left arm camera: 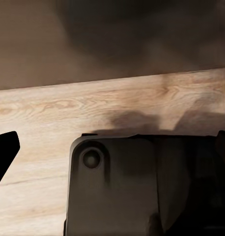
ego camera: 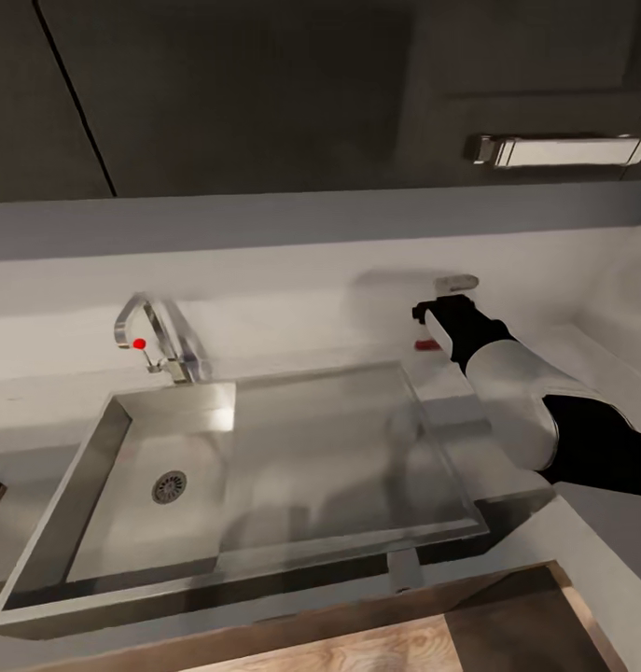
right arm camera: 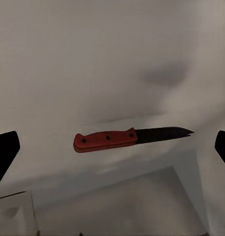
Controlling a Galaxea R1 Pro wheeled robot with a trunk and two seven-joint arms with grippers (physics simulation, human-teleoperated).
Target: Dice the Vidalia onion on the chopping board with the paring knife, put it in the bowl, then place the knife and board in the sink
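Reaching with the right claw (ego camera: 432,317) over the grey countertop (ego camera: 292,299), behind the far right corner of the sink (ego camera: 105,439). Hovering above the knife (right arm camera: 129,138), with both fingertips (right arm camera: 4,152) spread wide at the edges of the right wrist view and nothing between them. Lying flat on the worktop, straight ahead of the claw and centred in its gap. Running the knife's long axis from one fingertip toward the other, red handle toward one, dark blade tip toward the other. Peeking out as a small red patch just under the claw in the head view (ego camera: 426,345).

Judging the coming move to turn on that alignment: closing as it stands would probably squeeze the knife end to end, so likely needing a wrist turn to bring the fingers across the handle before descending.

Hanging the left claw (left arm camera: 112,147) well away, over pale wooden flooring (left arm camera: 48,118) and a dark part of the robot's own base (left arm camera: 117,191); fingertips wide apart, gripping nothing. Clearly nearer, the right arm.
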